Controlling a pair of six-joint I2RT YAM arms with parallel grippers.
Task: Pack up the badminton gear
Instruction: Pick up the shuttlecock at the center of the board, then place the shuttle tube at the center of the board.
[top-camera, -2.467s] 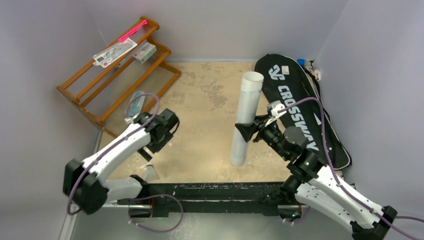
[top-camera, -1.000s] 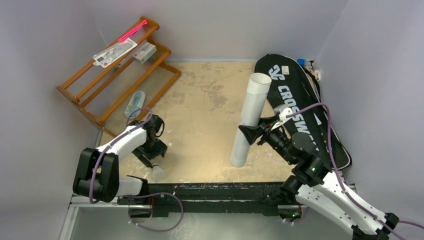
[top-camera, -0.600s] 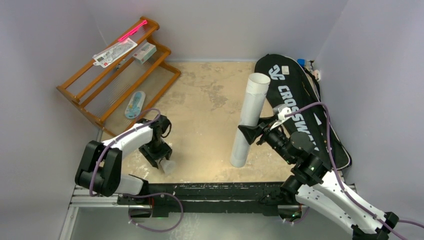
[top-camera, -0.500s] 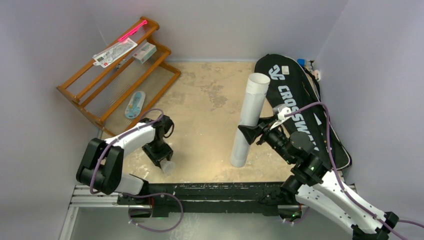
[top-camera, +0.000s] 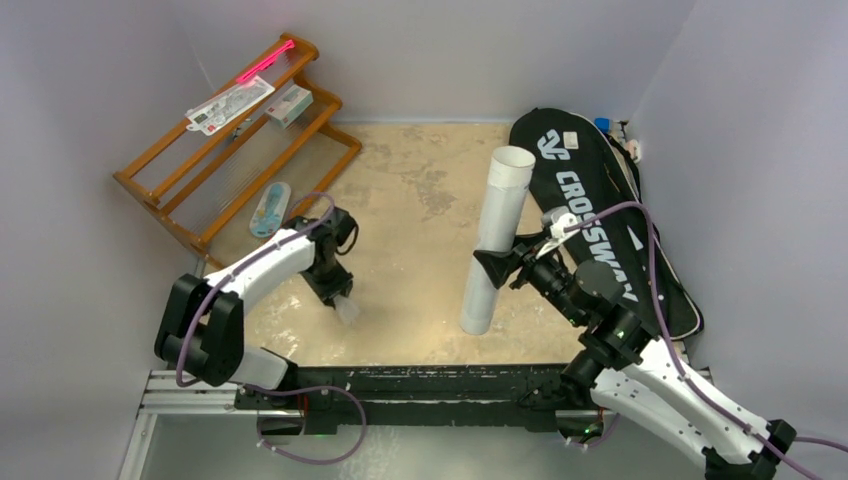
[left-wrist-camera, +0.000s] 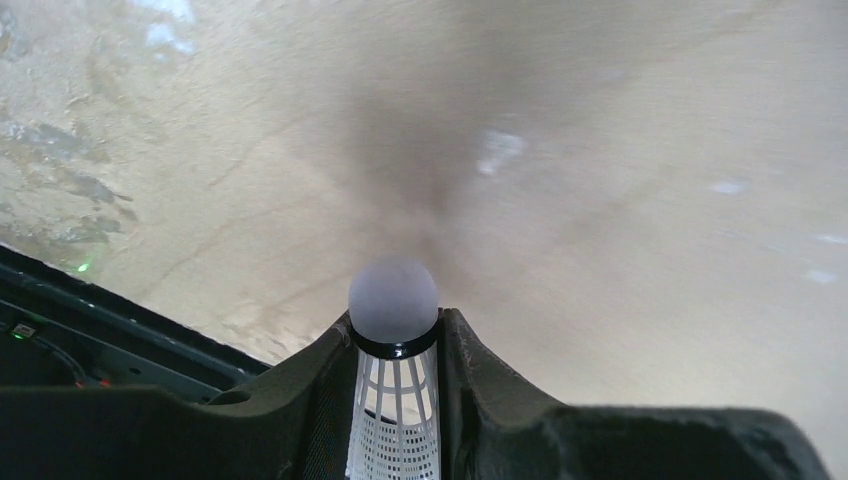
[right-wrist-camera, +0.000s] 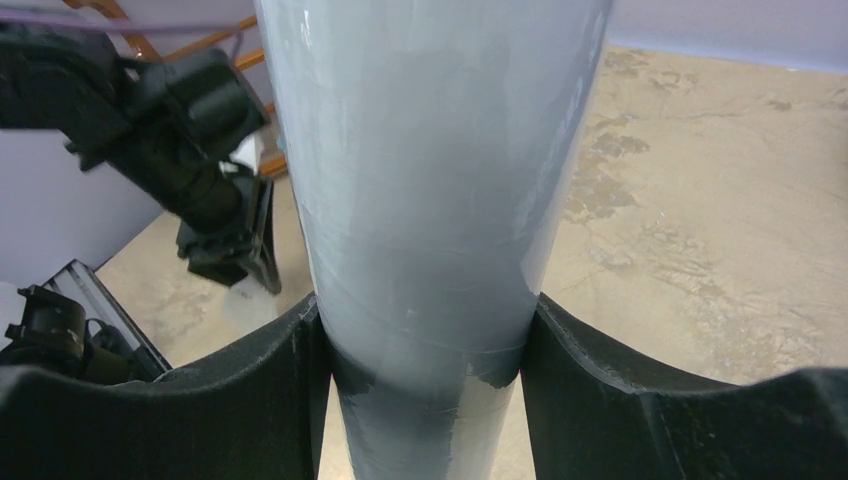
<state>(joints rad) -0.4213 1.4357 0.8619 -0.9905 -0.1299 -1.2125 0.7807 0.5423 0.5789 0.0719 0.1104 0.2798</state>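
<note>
Two grips on, both checked from the wrist cameras.

Left gripper (left-wrist-camera: 395, 335): jaws drawn nearly together, with the fingers (left-wrist-camera: 300, 400) pressed against both sides of a shuttlecock (left-wrist-camera: 393, 300) at the black band under its cork. The cork is up between the fingertips and the skirt hangs down past them. In the top view this gripper sits at 8 o'clock on the floor (top-camera: 420, 190). Cannot tell whether the shuttlecock touches the floor.

Right gripper (top-camera: 492, 266): jaws held wide, both fingers flat against the tube (top-camera: 500, 210), below its mid-length. The tube stands near-upright at 3 o'clock, its open top leaning toward 12.

The bag (top-camera: 600, 230) lies at 2 o'clock, just beside the tube. The rack (top-camera: 240, 160) is at 10 o'clock.
</note>
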